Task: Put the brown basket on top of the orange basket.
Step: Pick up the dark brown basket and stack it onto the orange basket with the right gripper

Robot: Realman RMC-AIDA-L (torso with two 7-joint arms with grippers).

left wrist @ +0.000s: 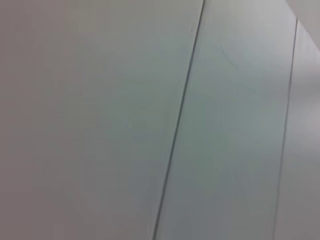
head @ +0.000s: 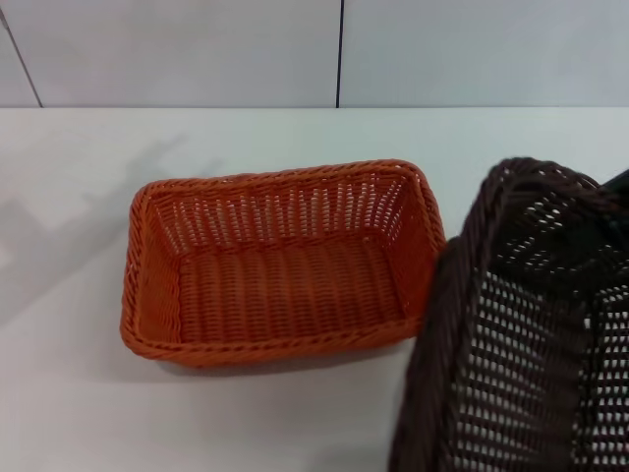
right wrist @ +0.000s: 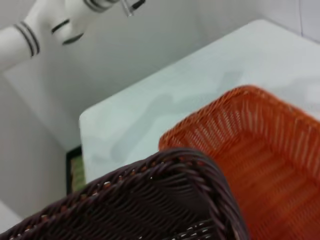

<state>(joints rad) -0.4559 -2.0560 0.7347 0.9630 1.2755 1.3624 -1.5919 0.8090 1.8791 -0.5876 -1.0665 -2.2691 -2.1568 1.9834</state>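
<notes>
Standing on the white table (head: 88, 413), the orange basket (head: 280, 265) sits upright with its opening facing up, and nothing lies inside it. It is placed a little to the left of the middle in the head view, with one long side toward the robot. Its braided rim and openwork sides are mostly visible.

The brown basket (head: 526, 324) is at the right side in the head view, close to the camera. It is raised off the table and strongly tilted, so one sees through its openwork wall and base. Its near edge overlaps the right short side of the orange basket in this view, but I cannot tell if the two baskets touch or if the brown one is only in front and above.

In the right wrist view the braided rim of the brown basket (right wrist: 150, 205) fills the near part, and the orange basket (right wrist: 260, 155) lies just behind it on the table. The right gripper itself is partly seen at the right edge of the head view, its fingers closed on the rim of the brown basket.

A white arm (right wrist: 55, 22) with dark rings appears far off in the right wrist view, held high away from the baskets. The left wrist view shows only a plain wall panel (left wrist: 100, 120) with thin dark seams.
</notes>
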